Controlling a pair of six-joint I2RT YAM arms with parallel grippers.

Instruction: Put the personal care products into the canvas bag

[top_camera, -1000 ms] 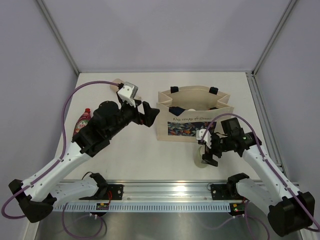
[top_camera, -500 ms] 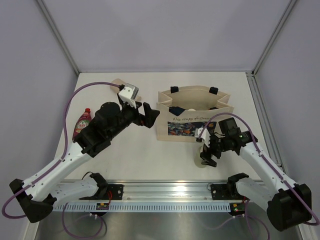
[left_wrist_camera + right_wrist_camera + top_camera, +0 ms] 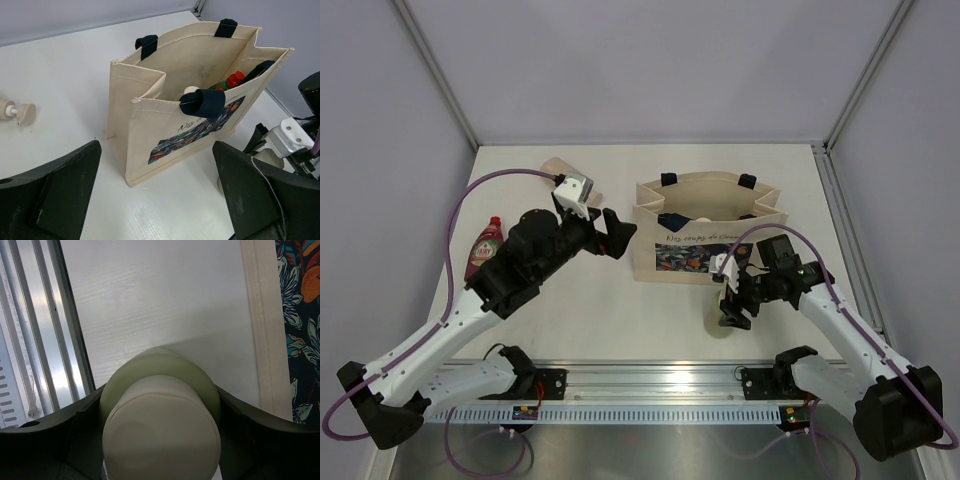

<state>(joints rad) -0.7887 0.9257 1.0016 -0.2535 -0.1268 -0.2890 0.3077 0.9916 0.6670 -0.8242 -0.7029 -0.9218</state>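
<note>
Right end effector (image 3: 160, 400) clamps pale cylinder (image 3: 160, 361) at body below white cap (image 3: 161, 432). Likely light, rigid, smooth plastic; may slip. Left end effector (image 3: 155, 200) wide, empty.

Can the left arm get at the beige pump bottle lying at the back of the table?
Probably yes. The pump bottle lies on bare table beside the open, empty left tool, nothing between them, though the tool faces the canvas bag and must turn.
</note>
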